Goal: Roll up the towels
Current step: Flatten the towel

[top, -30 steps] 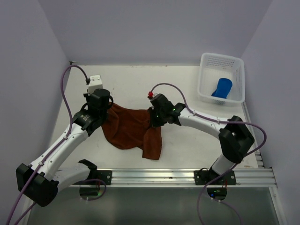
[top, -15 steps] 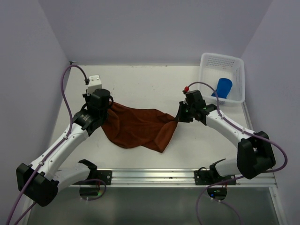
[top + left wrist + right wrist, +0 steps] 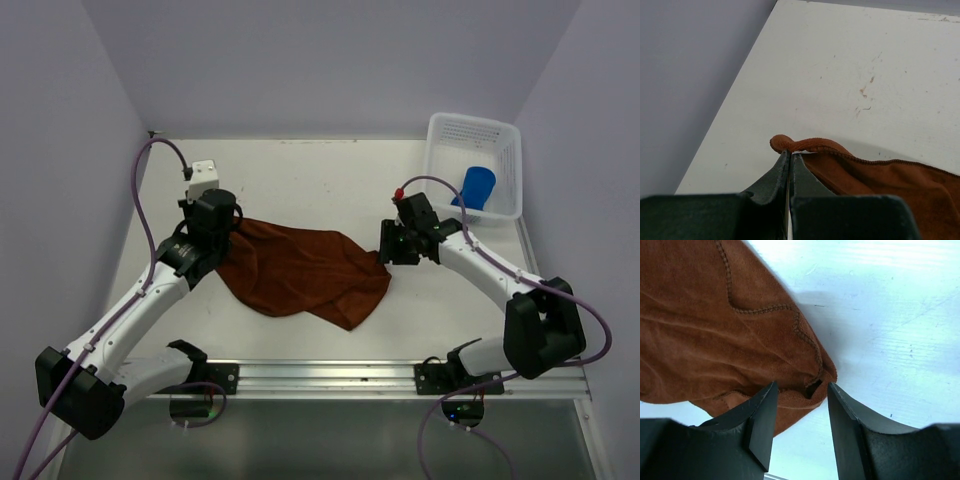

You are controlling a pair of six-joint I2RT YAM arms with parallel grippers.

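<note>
Rust-brown towel (image 3: 300, 272), one corner pinched in left hand (image 3: 790, 155)

The top view looks down over the whole tabletop (image 3: 330, 180); each wrist view sits close behind its jaws, all three sharing the brown towel (image 3: 300, 270) ahead.

Two towels (image 3: 300, 272) (image 3: 474, 187), one basket (image 3: 434, 150), two pincers (image 3: 790, 153) (image 3: 801, 386)

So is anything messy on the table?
Yes, the brown towel lies wrinkled and lopsided, not flat. The left gripper pinches one corner; the right gripper stands open at the opposite end.
</note>
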